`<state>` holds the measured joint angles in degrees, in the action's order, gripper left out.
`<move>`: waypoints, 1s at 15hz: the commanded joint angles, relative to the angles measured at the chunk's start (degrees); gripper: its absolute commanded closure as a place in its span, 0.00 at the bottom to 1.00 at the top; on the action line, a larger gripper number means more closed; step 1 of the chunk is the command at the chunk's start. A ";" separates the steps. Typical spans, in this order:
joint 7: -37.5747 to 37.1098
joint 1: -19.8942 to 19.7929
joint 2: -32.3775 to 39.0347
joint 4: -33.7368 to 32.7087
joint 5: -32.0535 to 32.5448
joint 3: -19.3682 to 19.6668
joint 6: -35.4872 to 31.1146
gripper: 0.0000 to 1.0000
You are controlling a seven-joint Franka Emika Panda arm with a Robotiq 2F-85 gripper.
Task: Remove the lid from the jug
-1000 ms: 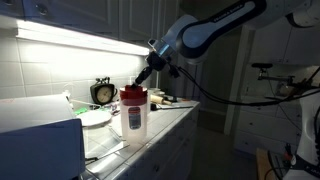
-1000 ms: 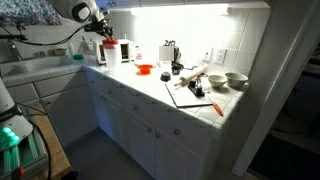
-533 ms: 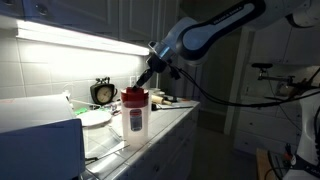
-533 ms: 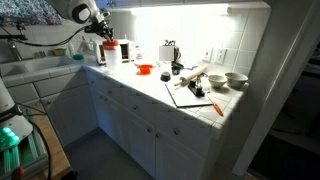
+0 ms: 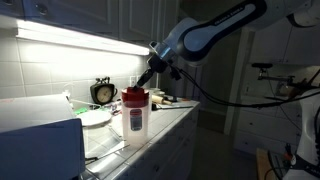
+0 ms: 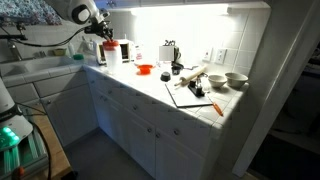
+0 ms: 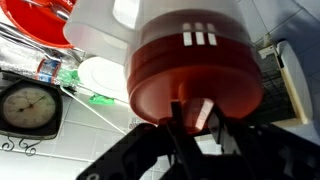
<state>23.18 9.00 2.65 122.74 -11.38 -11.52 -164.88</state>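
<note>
The jug (image 5: 134,120) is a tall whitish pitcher with a dark label, standing upright on the counter; it looks small in an exterior view (image 6: 108,53). The chunky red lid (image 5: 134,94) sits on its top. My gripper (image 5: 143,84) reaches down from the right to the lid's centre. In the wrist view the lid (image 7: 195,65) fills the middle, with the jug body (image 7: 150,25) beyond it. My gripper (image 7: 198,118) has its two dark fingers (image 7: 178,118) close together, pinching a small raised part of the lid.
A round black alarm clock (image 5: 102,92) stands against the tiled wall behind the jug, also in the wrist view (image 7: 28,105). White plates (image 5: 95,118) lie beside the jug. Further along the counter (image 6: 150,85) are a red bowl (image 6: 145,69), a dark-edged white board (image 6: 195,95) and white bowls (image 6: 236,78).
</note>
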 commanded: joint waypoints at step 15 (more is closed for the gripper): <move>-2.81 0.32 -0.54 1.61 2.18 0.46 -3.54 0.92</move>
<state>22.67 8.89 1.98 123.46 -11.08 -11.01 -166.54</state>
